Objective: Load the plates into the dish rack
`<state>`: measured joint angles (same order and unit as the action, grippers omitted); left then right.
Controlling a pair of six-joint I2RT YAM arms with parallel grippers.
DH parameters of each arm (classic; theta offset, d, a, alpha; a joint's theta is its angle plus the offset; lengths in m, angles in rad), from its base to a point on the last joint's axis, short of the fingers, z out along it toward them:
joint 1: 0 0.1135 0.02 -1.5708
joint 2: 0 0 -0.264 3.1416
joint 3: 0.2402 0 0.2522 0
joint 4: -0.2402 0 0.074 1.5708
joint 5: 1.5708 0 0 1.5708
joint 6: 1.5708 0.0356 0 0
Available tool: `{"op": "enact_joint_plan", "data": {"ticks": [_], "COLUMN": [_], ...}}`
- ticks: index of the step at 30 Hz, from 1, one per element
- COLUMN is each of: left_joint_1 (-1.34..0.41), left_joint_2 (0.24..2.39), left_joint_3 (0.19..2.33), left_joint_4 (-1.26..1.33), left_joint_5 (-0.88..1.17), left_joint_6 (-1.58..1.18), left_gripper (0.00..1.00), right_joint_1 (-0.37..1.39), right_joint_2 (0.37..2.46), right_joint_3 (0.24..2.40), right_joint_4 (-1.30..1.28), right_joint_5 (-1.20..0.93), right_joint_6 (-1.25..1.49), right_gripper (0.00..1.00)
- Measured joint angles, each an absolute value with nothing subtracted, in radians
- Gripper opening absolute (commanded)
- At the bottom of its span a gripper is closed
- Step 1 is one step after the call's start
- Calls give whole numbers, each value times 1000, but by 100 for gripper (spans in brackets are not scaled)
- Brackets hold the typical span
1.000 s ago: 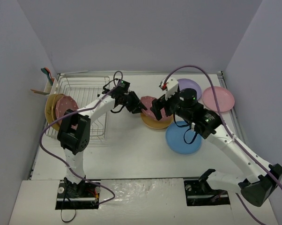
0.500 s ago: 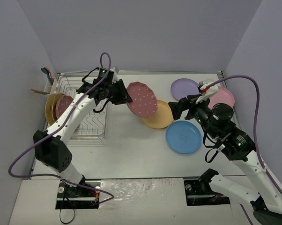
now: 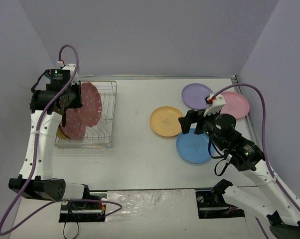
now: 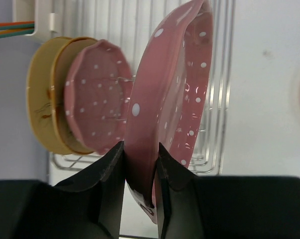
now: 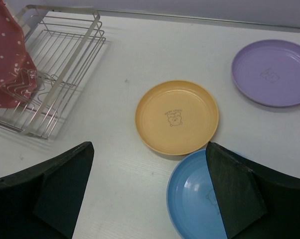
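Note:
My left gripper is shut on the rim of a dark pink speckled plate. It holds the plate on edge over the left part of the silver wire dish rack. In the left wrist view the fingers pinch this plate next to a smaller speckled pink plate and a tan plate, both standing in the rack. My right gripper is open and empty above the orange plate and blue plate; it is also open in its wrist view.
A lilac plate and a light pink plate lie flat at the back right. The white caddy hangs at the rack's far left corner. Walls close the table on three sides.
My left arm swung the speckled plate from the table's middle leftward to the rack and stood it on edge. My right arm drew back to the right, open.

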<state>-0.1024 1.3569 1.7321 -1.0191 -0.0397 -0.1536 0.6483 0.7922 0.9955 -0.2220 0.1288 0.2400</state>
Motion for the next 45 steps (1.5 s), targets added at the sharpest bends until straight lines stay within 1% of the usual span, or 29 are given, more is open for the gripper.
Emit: {"op": "enact_joint_plan", "data": {"ticks": [7,13,25,35,38,44,45], "left_joint_1": [-86,-48,-37,-24,-9,18,19], "left_joint_2": [1349,1371,1460,1477,1478,1468,1466], "left_joint_3": [1716,1701,1536,1405,1361,1331,1327], "left_joint_4": [-1025,-969,-838,-709,-669,-627,-623], "left_joint_5": [-224,-292,-274,-213,-204,-180,-180], "left_joint_6": [70,169,203,180,158,136,134], "left_gripper": [0,0,0,0,5,25,31], "right_joint_1": [648,648,648,648,648,648,648], "right_joint_2": [803,814,821,841,847,882,890], "right_joint_3": [982,976,934,920,911,890,880], "right_joint_4": [-231,-237,-254,-254,-255,-250,-248], "right_joint_5": [112,89,83,90,94,115,121], "right_joint_6": [240,234,209,204,205,227,236], "right_gripper": [92,92,91,91,91,91,91]}}
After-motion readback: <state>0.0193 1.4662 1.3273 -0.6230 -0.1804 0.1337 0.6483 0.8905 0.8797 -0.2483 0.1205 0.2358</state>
